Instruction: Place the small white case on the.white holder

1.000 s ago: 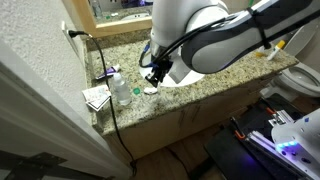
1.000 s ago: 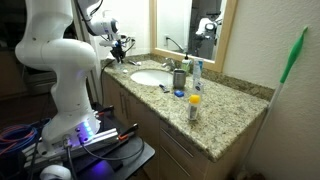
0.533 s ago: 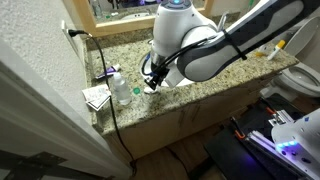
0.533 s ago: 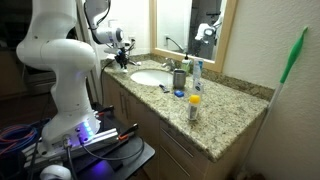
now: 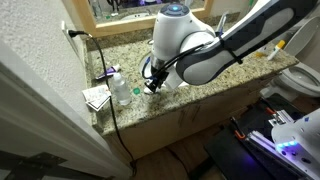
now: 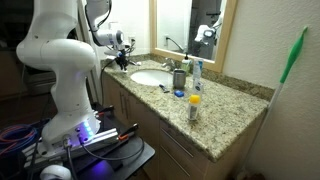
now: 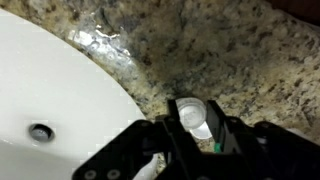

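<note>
Closest to the wrist camera, the gripper (image 7: 197,132) sets its two dark, blocky fingers (image 7: 170,130) on either side of the small white case (image 7: 194,116). The case is a flat, roundish, pale disc held above the speckled granite counter (image 7: 250,50). The pads pinch it. Just beside it curves the smooth, glossy white sink basin (image 7: 60,90) with its round drain (image 7: 40,131). Farther along the basin's edge lies a crinkled, silvery patch (image 7: 100,40). In an exterior view a clear plastic bottle (image 5: 121,92) stands upright near the gripper, which hangs low over the stone.
</note>
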Action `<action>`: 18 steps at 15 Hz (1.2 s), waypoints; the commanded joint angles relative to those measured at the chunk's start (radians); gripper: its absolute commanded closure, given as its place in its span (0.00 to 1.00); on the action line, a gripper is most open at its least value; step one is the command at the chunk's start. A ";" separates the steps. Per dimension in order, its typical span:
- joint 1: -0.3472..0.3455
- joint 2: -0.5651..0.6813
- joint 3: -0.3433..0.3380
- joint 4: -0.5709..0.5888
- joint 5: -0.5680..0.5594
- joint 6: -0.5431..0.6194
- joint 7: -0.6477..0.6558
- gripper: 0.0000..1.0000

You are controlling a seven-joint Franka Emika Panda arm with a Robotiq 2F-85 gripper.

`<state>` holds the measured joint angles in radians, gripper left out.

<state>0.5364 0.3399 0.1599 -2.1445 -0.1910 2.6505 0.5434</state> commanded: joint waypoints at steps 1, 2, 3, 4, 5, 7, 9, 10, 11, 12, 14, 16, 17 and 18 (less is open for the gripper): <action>0.002 0.018 -0.009 0.006 -0.022 0.055 0.010 0.92; 0.006 0.018 -0.013 0.006 -0.024 0.065 0.012 0.92; 0.006 0.020 -0.014 0.008 -0.021 0.064 0.010 0.92; 0.006 0.024 -0.016 0.009 -0.019 0.068 0.008 0.92; 0.006 0.027 -0.018 0.010 -0.019 0.068 0.008 0.92; 0.008 0.028 -0.023 0.010 -0.020 0.062 0.012 0.92; 0.001 0.031 -0.019 0.010 -0.010 0.066 0.003 0.92; 0.005 0.032 -0.023 0.010 -0.015 0.065 0.007 0.92; 0.007 0.035 -0.026 0.012 -0.018 0.065 0.009 0.92; 0.006 0.039 -0.026 0.013 -0.017 0.063 0.008 0.92; 0.010 0.042 -0.033 0.012 -0.017 0.071 0.023 0.92; 0.000 0.022 -0.018 0.000 0.001 0.050 -0.001 0.67; 0.000 0.022 -0.018 0.000 0.002 0.050 -0.001 0.67; 0.000 0.021 -0.018 0.000 0.002 0.050 -0.001 0.92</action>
<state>0.5387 0.3624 0.1407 -2.1439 -0.1910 2.7021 0.5451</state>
